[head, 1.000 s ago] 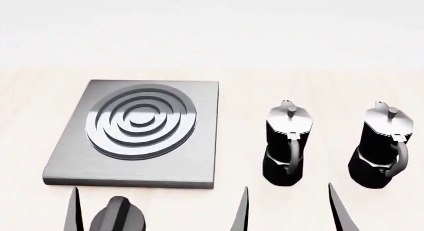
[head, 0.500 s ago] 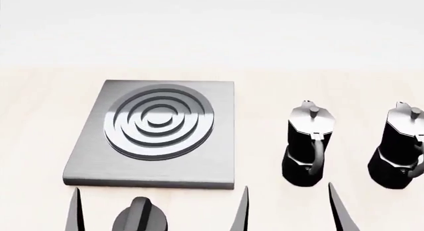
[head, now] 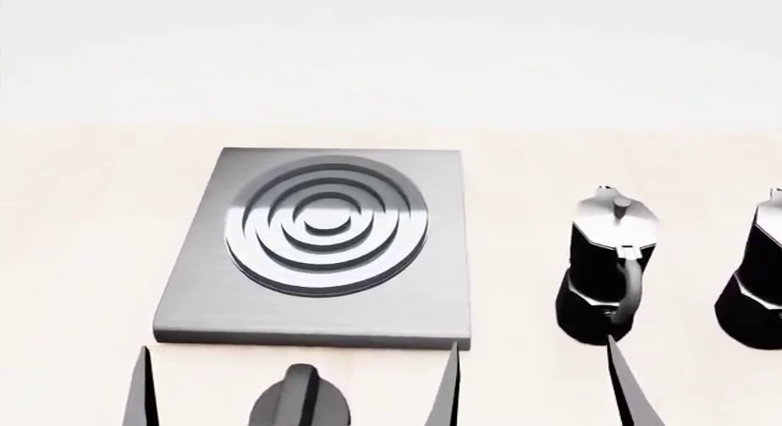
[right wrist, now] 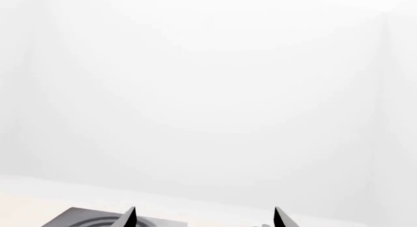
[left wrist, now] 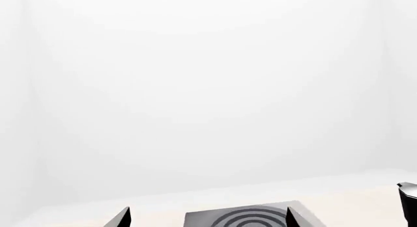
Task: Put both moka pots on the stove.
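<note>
Two tall faceted black moka pots with silver lids [head: 606, 275] [head: 757, 293] stand on the pale table [head: 73, 224], right of the square brushed-grey stove [head: 320, 302]. Both are apart from it. The left gripper [head: 293, 389] and right gripper [right wrist: 203, 217] hang spread and empty.

Stove [head: 320, 252] top unobstructed. Open tabletop [head: 519, 215] separates it from the near pot [head: 606, 266]; black knob [head: 299, 403] fronts it.

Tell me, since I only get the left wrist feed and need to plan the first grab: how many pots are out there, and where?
Observer: Two. One pot stands upright on the table right of the stove; the other pot stands farther right, cut by the head view's edge.
Operator: Which way do the handles point?
Observer: Both point toward the robot.
Operator: Anything else nearby?
Observer: A low black knob sits in front of the stove.
</note>
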{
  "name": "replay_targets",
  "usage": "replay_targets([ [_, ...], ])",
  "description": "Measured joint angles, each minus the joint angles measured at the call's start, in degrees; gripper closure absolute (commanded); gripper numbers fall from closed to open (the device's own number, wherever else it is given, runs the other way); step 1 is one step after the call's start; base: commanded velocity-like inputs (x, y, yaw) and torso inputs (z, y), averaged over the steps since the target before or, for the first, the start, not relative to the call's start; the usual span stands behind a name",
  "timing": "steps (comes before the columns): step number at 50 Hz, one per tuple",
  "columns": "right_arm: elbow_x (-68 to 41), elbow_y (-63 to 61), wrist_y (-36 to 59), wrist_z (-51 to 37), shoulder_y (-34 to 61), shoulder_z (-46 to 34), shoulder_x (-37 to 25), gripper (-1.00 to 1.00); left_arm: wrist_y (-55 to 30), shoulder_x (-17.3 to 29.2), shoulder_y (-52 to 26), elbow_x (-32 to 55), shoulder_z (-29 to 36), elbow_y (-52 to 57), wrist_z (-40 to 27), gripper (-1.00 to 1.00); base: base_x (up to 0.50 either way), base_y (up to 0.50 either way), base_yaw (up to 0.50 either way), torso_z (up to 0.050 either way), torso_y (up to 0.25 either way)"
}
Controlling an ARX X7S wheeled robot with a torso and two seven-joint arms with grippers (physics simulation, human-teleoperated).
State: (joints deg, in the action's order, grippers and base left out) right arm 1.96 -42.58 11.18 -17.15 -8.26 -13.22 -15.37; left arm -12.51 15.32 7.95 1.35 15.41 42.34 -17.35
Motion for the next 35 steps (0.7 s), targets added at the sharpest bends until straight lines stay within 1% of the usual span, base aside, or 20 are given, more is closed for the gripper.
replay_targets([
  [27, -0.5, 0.2, 0.1, -1.2, 0.3, -0.7, -0.9, -1.0, 0.1, 1.0, -0.3, 0.6, 0.8, -0.1, -1.1, -1.0, 0.0, 0.11, 0.0, 0.0, 0.0],
  [35, -0.7, -0.1, 0.4, -1.4, 0.3, -1.0, -1.2, -1.0, 0.0, 1.2, -0.4, 0.7, 1.1, 0.0, -1.4, -1.0, 0.0, 0.0, 0.0, 0.0, 0.0],
])
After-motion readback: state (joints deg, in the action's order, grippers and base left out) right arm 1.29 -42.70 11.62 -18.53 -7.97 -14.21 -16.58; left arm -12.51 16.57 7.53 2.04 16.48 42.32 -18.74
